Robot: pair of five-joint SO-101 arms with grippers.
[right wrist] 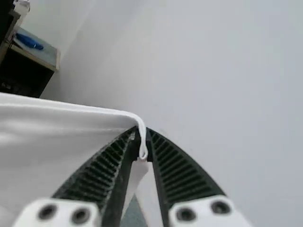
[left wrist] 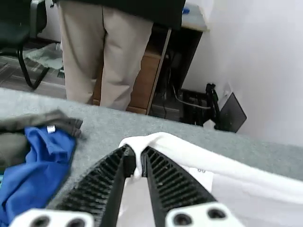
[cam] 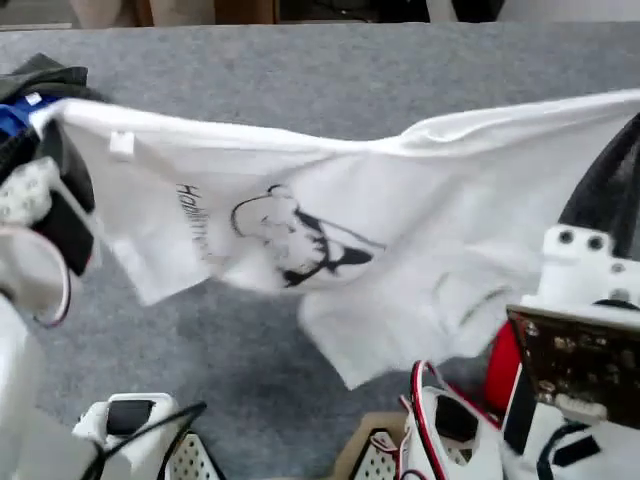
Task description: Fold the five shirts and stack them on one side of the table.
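Note:
A white shirt (cam: 330, 220) with a black drawing on it hangs spread in the air above the grey table (cam: 300, 80), stretched from left to right. My left gripper (left wrist: 135, 158) is shut on one corner of the white shirt (left wrist: 199, 161), at the table's left. My right gripper (right wrist: 141, 142) is shut on the opposite corner of the white shirt (right wrist: 52, 142), raised high at the right. A blue shirt (left wrist: 40, 161) and a dark shirt (left wrist: 33, 123) lie bunched on the table at the far left.
A red object (cam: 503, 365) sits near the right arm's base (cam: 570, 390). The bunched dark shirt (cam: 45, 75) and blue shirt (cam: 12, 115) occupy the far left corner. A person stands beyond the table's far edge.

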